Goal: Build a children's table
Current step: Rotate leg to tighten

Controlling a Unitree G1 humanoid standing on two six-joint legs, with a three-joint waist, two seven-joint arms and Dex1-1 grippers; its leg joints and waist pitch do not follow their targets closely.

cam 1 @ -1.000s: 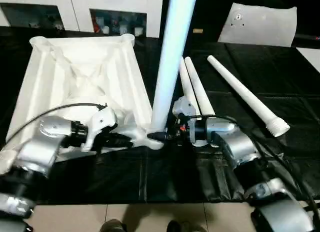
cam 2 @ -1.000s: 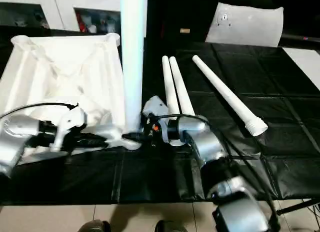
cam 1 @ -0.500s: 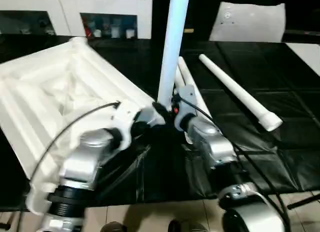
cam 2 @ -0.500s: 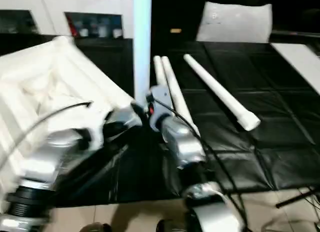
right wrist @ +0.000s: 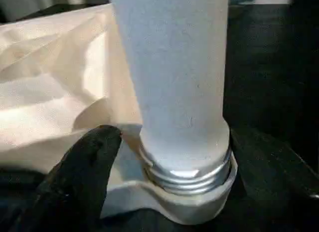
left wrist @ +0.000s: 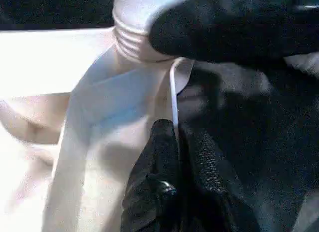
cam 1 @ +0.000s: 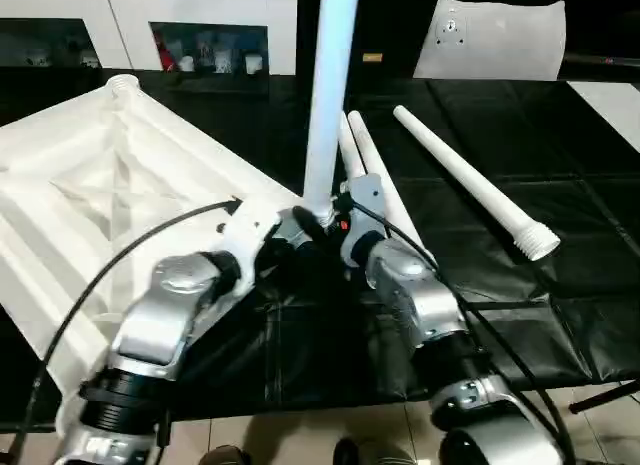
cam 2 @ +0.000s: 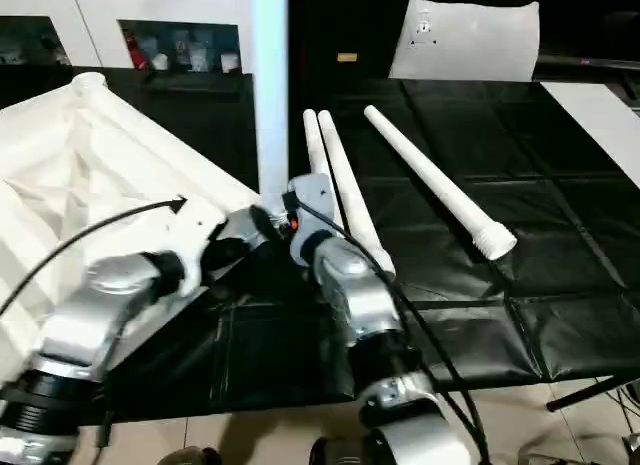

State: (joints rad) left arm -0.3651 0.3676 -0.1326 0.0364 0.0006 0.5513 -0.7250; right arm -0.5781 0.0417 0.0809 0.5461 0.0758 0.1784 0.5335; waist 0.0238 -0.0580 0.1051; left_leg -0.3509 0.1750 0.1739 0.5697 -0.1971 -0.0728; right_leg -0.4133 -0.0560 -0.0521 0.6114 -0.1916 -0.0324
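Note:
The white tabletop lies underside up on the black mat, at the left. One white leg stands upright in its near right corner socket, its threads showing just above the socket. My left gripper is shut on the thin rim of the tabletop beside that socket. My right gripper is open and straddles the base of the upright leg, one black finger on each side with a gap. Three more legs lie on the mat to the right, a pair close together and one apart.
A flat white sheet with a small hole leans at the back right. A white cabinet with glass doors runs along the back. The mat's front edge meets the tiled floor just below my arms.
The view has shifted. The tabletop has turned, its far end swinging left, while the leg stays upright in the corner. My right gripper's fingers have spread wider around the leg.

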